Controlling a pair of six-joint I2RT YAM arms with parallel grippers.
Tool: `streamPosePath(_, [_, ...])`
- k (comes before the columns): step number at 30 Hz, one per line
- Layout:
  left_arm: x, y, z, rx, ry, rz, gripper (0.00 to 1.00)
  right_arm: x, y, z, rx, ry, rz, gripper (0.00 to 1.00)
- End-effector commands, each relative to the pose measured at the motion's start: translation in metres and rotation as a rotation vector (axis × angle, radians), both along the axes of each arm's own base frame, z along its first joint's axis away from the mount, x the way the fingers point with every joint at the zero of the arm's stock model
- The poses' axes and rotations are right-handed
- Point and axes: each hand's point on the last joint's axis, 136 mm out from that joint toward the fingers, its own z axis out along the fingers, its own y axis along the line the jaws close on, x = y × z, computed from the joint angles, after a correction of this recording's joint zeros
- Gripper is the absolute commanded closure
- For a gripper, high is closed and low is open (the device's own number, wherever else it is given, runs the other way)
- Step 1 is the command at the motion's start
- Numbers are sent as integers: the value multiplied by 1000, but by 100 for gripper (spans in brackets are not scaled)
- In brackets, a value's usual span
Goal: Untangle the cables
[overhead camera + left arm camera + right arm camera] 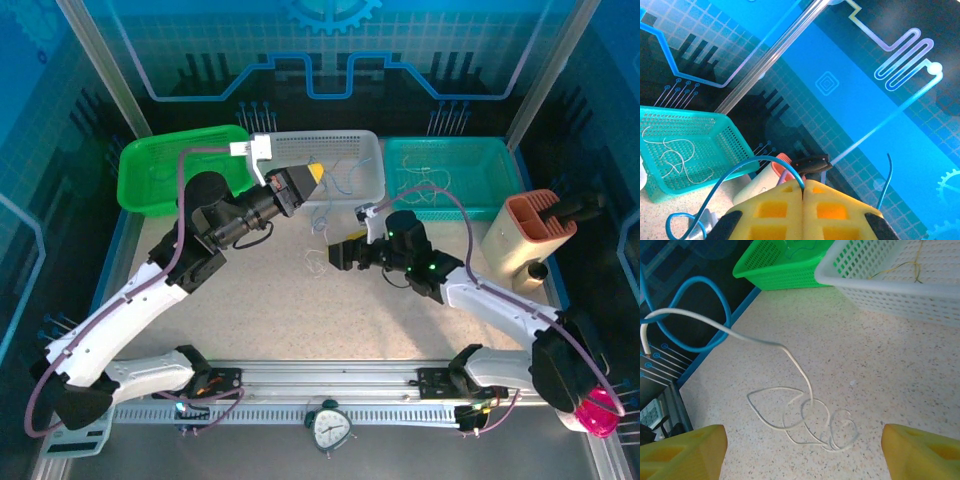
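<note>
My left gripper point(803, 184) is shut on a thin blue cable point(740, 167), pinched between the yellow fingers. The cable arcs off to the left, and its free end point(887, 177) sticks up on the right. From above, that gripper point(316, 172) is raised over the white basket point(350, 150). A whitish cable point(805, 415) lies in loose loops on the speckled table, one end rising up to the left. My right gripper point(802, 455) is open well above the table, its yellow fingers point(685, 452) wide on both sides of the loops. It points left in the top view point(335, 255).
Three baskets line the back: a green basket point(160, 170), the white one holding a yellow-tan strand point(895, 270), and a teal basket point(470, 165) with whitish strands point(675, 155). A tan and orange knife block point(525, 235) stands at the right. A small clock point(330, 428) sits at the near edge.
</note>
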Motion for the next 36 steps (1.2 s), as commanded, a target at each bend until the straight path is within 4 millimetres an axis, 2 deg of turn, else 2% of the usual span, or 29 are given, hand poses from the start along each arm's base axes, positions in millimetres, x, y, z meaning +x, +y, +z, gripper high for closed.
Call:
streamPosePath(1, [-10, 2, 26, -43, -41, -29, 100, 12, 14, 24, 76, -72, 34, 19])
streamPosePath(8, [-14, 2, 37, -80, -45, -48, 100, 30, 32, 19, 120, -69, 47, 20])
streamPosePath(11, [-14, 1, 36, -88, -36, -54, 100, 36, 40, 18, 145, -61, 62, 28])
streamPosePath(12, [-13, 0, 35, -88, -33, -53, 100, 37, 42, 19, 151, -59, 65, 34])
streamPosePath(14, [-12, 0, 34, -86, -29, -53, 100, 41, 44, 20, 163, -55, 67, 54])
streamPosePath(16, [-12, 0, 34, -82, -32, -47, 100, 44, 44, 17, 164, -44, 60, 79])
streamPosePath(17, [-11, 1, 35, -80, -34, -45, 100, 45, 43, 16, 164, -37, 56, 89])
streamPosePath(18, [-12, 1, 36, -76, -40, -43, 100, 46, 41, 13, 159, -30, 49, 98])
streamPosePath(19, [-13, 2, 39, -69, -51, -38, 100, 47, 37, 9, 151, -21, 39, 100])
streamPosePath(23, [-11, 16, 59, -19, -123, 24, 100, 52, 16, -7, 114, 19, -29, 100])
streamPosePath(26, [-2, 39, 76, -7, -169, 98, 100, 53, -2, -20, 82, 46, -78, 100])
streamPosePath(29, [16, 68, 87, 0, -186, 182, 100, 51, -19, -30, 53, 65, -115, 100])
streamPosePath(32, [37, 98, 91, 16, -189, 276, 100, 47, -29, -29, 39, 57, -132, 100])
streamPosePath(36, [68, 132, 87, 108, -200, 416, 100, 37, -37, -16, 42, 52, -130, 100])
